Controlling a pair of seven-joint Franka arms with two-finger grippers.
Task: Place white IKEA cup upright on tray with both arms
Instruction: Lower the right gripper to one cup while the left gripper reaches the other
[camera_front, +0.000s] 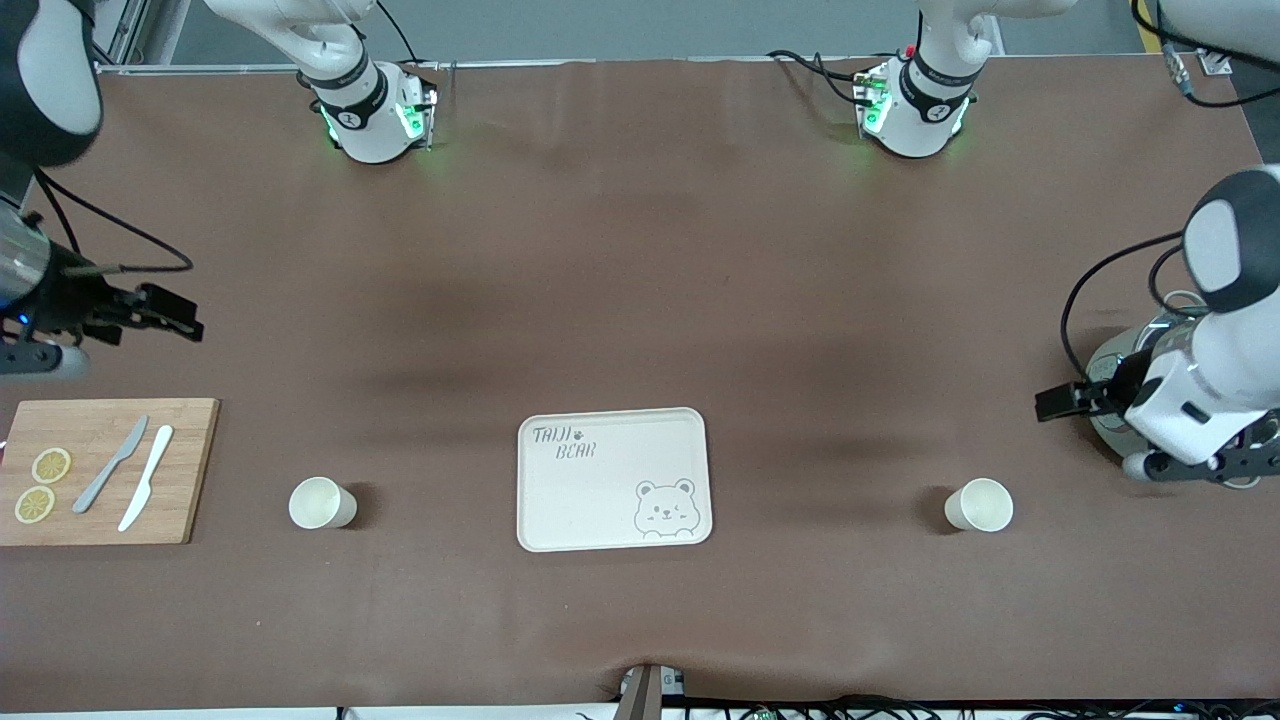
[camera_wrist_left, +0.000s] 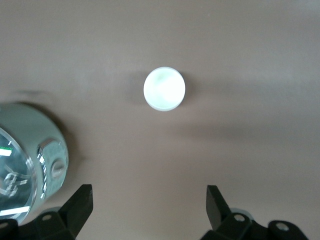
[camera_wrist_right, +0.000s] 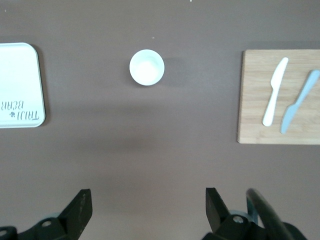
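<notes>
The cream-white tray (camera_front: 613, 480) with "TAIJI BEAR" lettering lies at the table's middle, empty. Two white cups stand upright on the cloth. One cup (camera_front: 322, 503) is toward the right arm's end, and it shows in the right wrist view (camera_wrist_right: 147, 67) beside the tray's edge (camera_wrist_right: 20, 85). The other cup (camera_front: 979, 505) is toward the left arm's end, and it shows in the left wrist view (camera_wrist_left: 164, 88). My right gripper (camera_front: 172, 314) (camera_wrist_right: 148, 197) hangs open and empty above the cloth near the cutting board. My left gripper (camera_front: 1052, 403) (camera_wrist_left: 149, 195) hangs open and empty above the cloth near its cup.
A bamboo cutting board (camera_front: 190, 470) (camera_wrist_right: 252, 100) at the right arm's end carries two knives (camera_front: 130, 478) and two lemon slices (camera_front: 42, 484). A round metal and glass vessel (camera_front: 1120, 385) (camera_wrist_left: 25, 160) stands under the left arm.
</notes>
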